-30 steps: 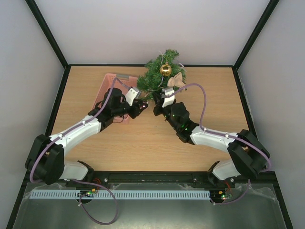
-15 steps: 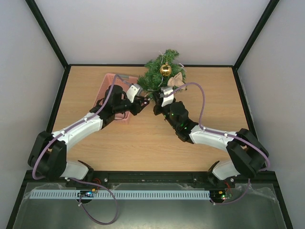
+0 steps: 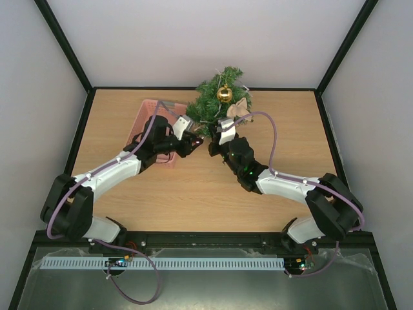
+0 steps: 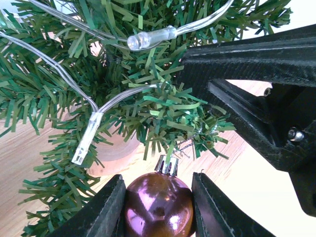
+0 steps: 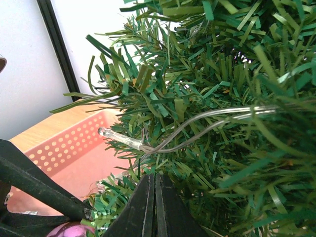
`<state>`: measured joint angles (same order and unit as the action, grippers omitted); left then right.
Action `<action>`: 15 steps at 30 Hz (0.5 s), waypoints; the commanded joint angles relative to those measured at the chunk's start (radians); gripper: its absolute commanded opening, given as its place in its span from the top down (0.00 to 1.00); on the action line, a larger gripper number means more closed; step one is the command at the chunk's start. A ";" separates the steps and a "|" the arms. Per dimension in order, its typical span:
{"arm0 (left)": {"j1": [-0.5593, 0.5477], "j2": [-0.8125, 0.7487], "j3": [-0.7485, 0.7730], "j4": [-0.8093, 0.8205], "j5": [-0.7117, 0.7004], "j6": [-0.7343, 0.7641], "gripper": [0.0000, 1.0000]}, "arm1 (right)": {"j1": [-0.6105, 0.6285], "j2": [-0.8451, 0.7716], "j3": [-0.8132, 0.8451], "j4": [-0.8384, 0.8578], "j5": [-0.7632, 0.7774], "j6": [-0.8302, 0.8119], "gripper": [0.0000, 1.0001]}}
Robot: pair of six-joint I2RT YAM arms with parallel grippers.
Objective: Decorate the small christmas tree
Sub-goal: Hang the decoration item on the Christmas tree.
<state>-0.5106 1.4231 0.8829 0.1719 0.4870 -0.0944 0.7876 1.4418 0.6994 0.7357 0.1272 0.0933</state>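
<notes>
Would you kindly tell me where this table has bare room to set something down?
Bare wood lies on the table right of the small christmas tree up to the right edge, and in the near middle between the left arm and the right arm. Crowded: back centre, where the tree, the pink basket, the left hand and the right hand meet.

From above I get bright, even light with no hard source. The arms drop only soft, faint shadows on the table [image 3: 193, 194], and the gold bauble [image 3: 224, 94] carries a small glint. On the left wrist view the purple bauble [image 4: 158, 207] shows pale highlights, and the wood at lower right burns out almost to white. On the right wrist view the wall [image 5: 19, 69] is washed out, the right gripper [image 5: 154, 185] reads near-black without detail, and the closest needles of the small christmas tree [image 5: 207, 98] go soft.
</notes>
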 commanded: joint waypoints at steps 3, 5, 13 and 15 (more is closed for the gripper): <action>0.004 -0.005 -0.002 0.019 0.070 -0.023 0.76 | -0.006 -0.013 0.002 0.004 -0.010 -0.015 0.98; 0.005 -0.021 -0.018 0.038 0.078 -0.033 0.76 | -0.006 -0.022 0.001 0.004 -0.008 -0.021 0.98; 0.004 -0.008 -0.047 0.064 0.064 -0.053 0.76 | -0.005 -0.015 0.001 0.000 0.002 -0.039 0.98; 0.004 -0.007 -0.045 0.066 0.056 -0.053 0.75 | -0.006 -0.015 0.002 0.001 0.002 -0.039 0.98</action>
<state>-0.5098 1.4181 0.8467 0.1978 0.5446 -0.1387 0.7864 1.4395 0.6994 0.7357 0.1158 0.0711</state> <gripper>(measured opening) 0.331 0.017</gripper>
